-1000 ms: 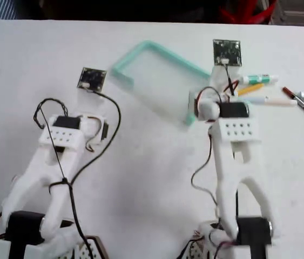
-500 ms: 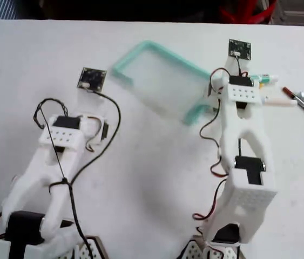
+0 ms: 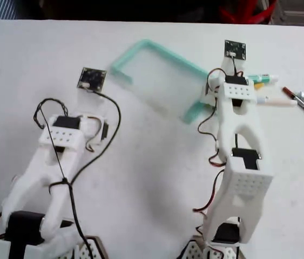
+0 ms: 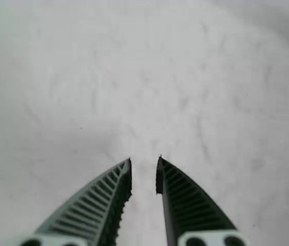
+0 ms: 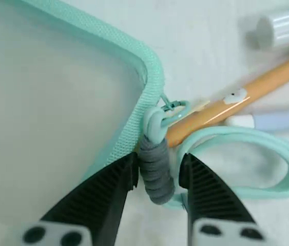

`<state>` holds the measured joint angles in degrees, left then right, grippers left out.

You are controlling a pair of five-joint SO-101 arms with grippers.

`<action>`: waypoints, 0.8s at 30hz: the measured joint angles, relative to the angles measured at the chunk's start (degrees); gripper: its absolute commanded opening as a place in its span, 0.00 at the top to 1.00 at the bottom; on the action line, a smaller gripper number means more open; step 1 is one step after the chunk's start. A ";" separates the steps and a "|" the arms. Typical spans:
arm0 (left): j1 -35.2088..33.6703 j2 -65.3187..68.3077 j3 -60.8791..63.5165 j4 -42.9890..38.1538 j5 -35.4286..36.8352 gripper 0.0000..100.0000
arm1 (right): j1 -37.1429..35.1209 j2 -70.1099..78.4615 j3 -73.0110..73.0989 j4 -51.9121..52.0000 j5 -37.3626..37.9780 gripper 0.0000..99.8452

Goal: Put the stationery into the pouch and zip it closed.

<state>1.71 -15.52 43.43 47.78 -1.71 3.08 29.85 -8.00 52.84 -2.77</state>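
I am straddling the grey zipper pull at the teal-edged clear pouch corner with my right gripper, fingers apart, not yet pinching, ready to work the zip, the orange pencil lying outside, my left gripper idling narrowly parted over the table.

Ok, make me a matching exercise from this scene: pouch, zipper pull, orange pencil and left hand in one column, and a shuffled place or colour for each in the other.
1. pouch
2. zipper pull
3. orange pencil
4. left hand

A. over bare table, holding nothing
B. grey, in the gap of the right hand
C. clear, with mint-green edging
D. lying just outside the pouch's corner

Pairs: 1-C, 2-B, 3-D, 4-A.
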 measured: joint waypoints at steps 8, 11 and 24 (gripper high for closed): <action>0.00 0.00 0.00 0.00 0.00 0.90 | 0.00 0.35 0.00 0.00 2.55 0.99; 0.00 0.00 0.00 0.00 0.00 0.90 | 0.09 0.35 0.00 0.00 5.10 0.97; 0.00 0.00 0.00 -1.67 0.00 0.90 | -2.20 -20.31 0.00 13.01 6.51 0.97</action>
<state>1.71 -15.52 43.43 46.11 -1.71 0.88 9.54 -8.00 65.85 3.74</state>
